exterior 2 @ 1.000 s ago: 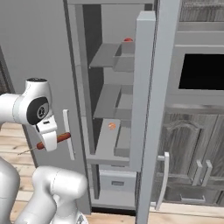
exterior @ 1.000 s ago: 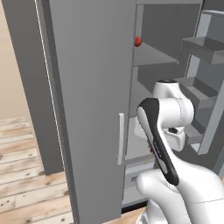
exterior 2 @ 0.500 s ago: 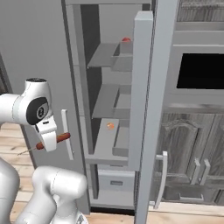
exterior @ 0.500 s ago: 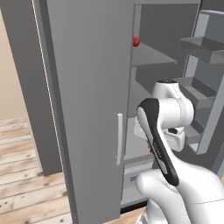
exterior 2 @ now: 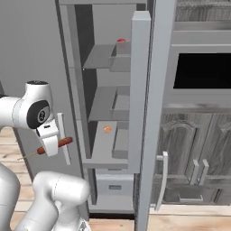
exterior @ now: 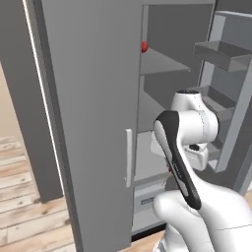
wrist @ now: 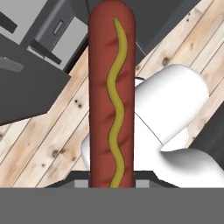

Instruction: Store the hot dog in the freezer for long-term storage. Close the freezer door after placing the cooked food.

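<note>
Hot dog [exterior 2: 55, 145] held in closed gripper [exterior 2: 52, 143], in air outside freezer [exterior 2: 106, 113], beside left door's handle [exterior 2: 64, 145]. Long axis near level, red end toward open compartment, stick end pointing away. Mustard squiggle ran lengthwise.

Freezer shelves [exterior 2: 104, 95]: red ball [exterior: 144, 47] top, perhaps orange food [exterior 2: 107, 129] lower.
</note>
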